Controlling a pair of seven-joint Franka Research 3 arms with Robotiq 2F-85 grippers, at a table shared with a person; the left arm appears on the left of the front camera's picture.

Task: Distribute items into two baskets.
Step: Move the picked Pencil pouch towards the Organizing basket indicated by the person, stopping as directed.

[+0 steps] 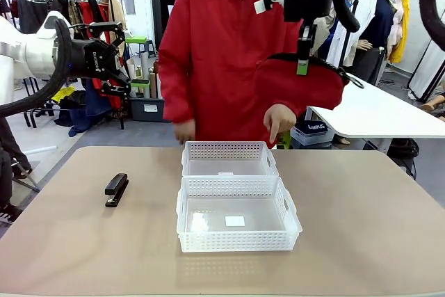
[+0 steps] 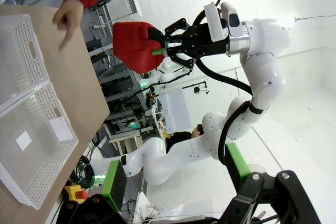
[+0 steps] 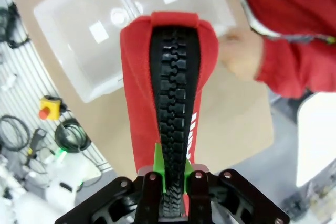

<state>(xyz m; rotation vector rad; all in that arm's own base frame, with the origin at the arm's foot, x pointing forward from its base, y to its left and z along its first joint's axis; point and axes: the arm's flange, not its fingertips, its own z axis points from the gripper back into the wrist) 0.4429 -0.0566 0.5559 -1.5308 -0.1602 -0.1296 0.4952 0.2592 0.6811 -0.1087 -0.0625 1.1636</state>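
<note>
Front view: right gripper (image 1: 302,67) clamped red pouch (image 1: 295,87) aloft; left gripper (image 1: 119,57) stood open, empty. Centring above far basket (image 1: 229,151) before release seemed advisable.

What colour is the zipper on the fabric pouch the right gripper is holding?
Black zipper along the soft red fabric pouch; clearest in the right wrist view.

Your front view is bright and evenly lit from overhead: the table (image 1: 361,241) has no hard shadows, only a faint soft one along the near side of the nearer basket (image 1: 236,241), whose clear floor carries a pale sheen. Your left wrist view barely bows toward its edges, and the white wall (image 2: 310,98) is almost washed out. In your right wrist view the red pouch (image 3: 136,108) is crisp, while the baskets (image 3: 79,40) and the person's hand (image 3: 241,53) behind it are soft
</note>
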